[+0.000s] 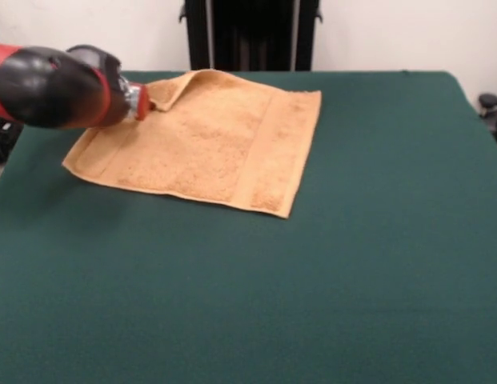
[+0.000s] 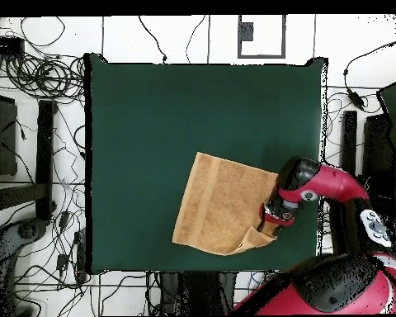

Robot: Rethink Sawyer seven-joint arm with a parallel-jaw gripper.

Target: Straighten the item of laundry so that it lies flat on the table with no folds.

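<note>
Towel (image 1: 208, 140) lies on the far part of the bench (image 1: 312, 280), toward the robot's side, mostly flat. One corner near the pincer (image 1: 144, 102) is still folded over. Pincer sits at that fold; whether it grips cloth, cannot tell. Remaining: unfold that corner.

Arm (image 1: 52, 86): red w/ black rounded joint covers; silver collar at wrist; white patch on lower link.
</note>
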